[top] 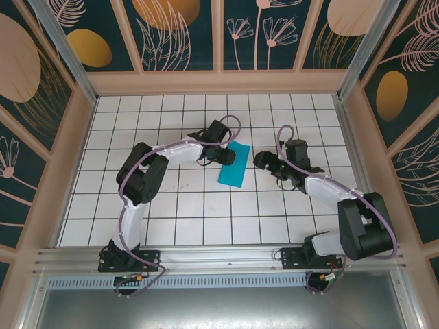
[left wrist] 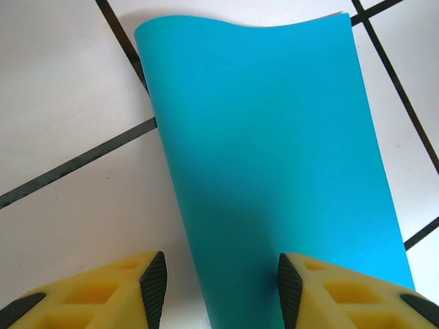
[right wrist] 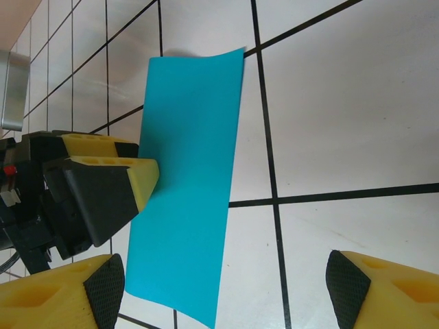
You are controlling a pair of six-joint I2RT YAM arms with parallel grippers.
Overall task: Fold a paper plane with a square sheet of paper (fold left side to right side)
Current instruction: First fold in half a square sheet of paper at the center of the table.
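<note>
The square sheet of paper [top: 233,166] lies on the white tiled floor as a narrow cyan rectangle, its far end slightly curled up [left wrist: 274,171] [right wrist: 188,192]. My left gripper [top: 223,156] sits at the paper's left long edge with its jaws apart [left wrist: 221,291]. That edge runs between its two pads, and one yellow finger [right wrist: 140,179] reaches over the paper. My right gripper [top: 264,163] hovers just right of the paper, wide open [right wrist: 226,291], with bare tile and the paper's near corner between its fingertips. Nothing is gripped.
The tiled floor [top: 206,212] is ringed by low tan walls [top: 219,82], with patterned panels above. An aluminium rail [top: 219,257] carries both arm bases at the near edge.
</note>
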